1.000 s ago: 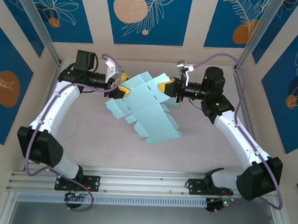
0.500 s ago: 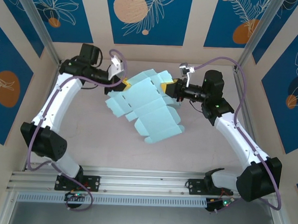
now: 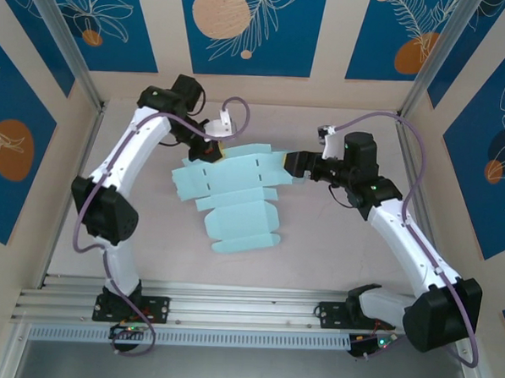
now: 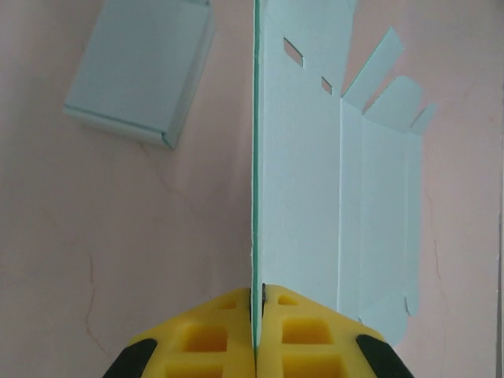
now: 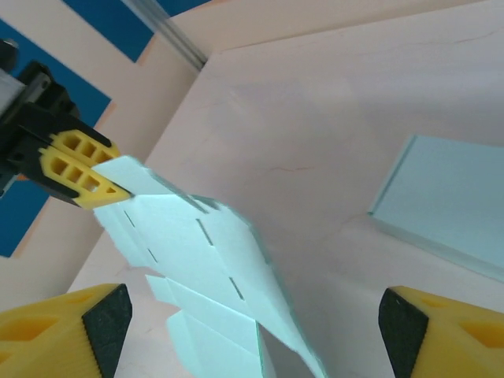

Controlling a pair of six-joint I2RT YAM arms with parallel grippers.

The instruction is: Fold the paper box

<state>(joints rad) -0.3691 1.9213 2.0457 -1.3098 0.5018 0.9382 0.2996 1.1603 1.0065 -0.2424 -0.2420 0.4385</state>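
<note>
A light blue flat paper box [image 3: 235,197], unfolded into a die-cut sheet with flaps and small slots, lies spread over the middle of the pale pink desk [image 3: 343,244] in the top external view. Its panels run from about 12 o'clock to 6 o'clock. The left hand [image 3: 216,149] meets the sheet at its 12 o'clock edge. In the left wrist view, the left hand [image 4: 256,342] has its yellow fingers [image 4: 307,339] pressed flat together on that edge. The paper box [image 4: 299,197] stands almost edge-on and runs away from them toward 12 o'clock, with its notched flaps fanned out at 1 o'clock. The right hand [image 3: 293,164] sits just beside the sheet's 2 o'clock corner. In the right wrist view, the right hand [image 5: 252,339] has its two yellow fingertips [image 5: 59,331] spread wide to either side, gripping nothing. The paper box [image 5: 205,260] slopes between them, and I cannot tell whether it brushes them. In that same view, the left hand [image 5: 79,169] is at 9 o'clock, clamped on the sheet's far corner. A smaller light blue folded box [image 4: 142,71] lies flat on the desk at 10 o'clock of the left wrist view. It is apart from the held sheet, and it also lies at 3 o'clock of the right wrist view [image 5: 449,213].
</note>
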